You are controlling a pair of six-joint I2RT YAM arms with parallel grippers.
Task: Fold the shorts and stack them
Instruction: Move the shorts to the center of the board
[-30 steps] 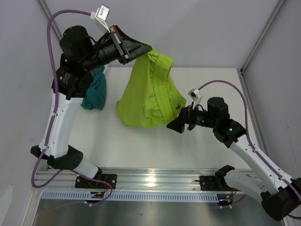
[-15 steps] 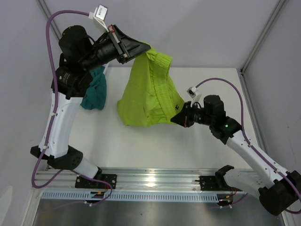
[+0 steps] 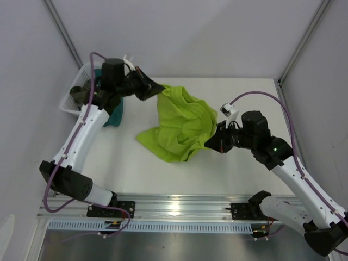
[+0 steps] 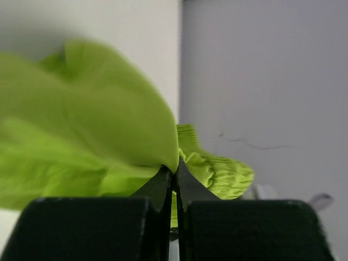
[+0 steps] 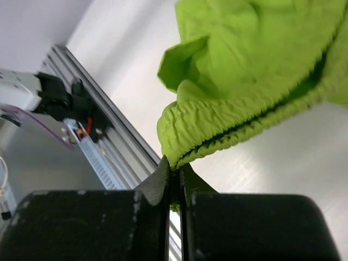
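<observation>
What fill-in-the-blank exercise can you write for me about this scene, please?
1. The shorts are bright ____ in colour.
2. The jaws of the right gripper pinch the elastic ____ of the shorts.
3. The jaws of the left gripper are ____ on the fabric.
4. The teal cloth lies beside the ____ arm.
Missing words: green; waistband; shut; left.

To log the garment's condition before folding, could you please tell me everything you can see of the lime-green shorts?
The shorts are bright lime-green, of soft, thin-looking fabric, with a gathered elastic waistband. They are crumpled and unfolded, strung between the left hand, shut on one edge, and the right hand, shut on the waistband. Their lower part appears to rest on the white table.
</observation>
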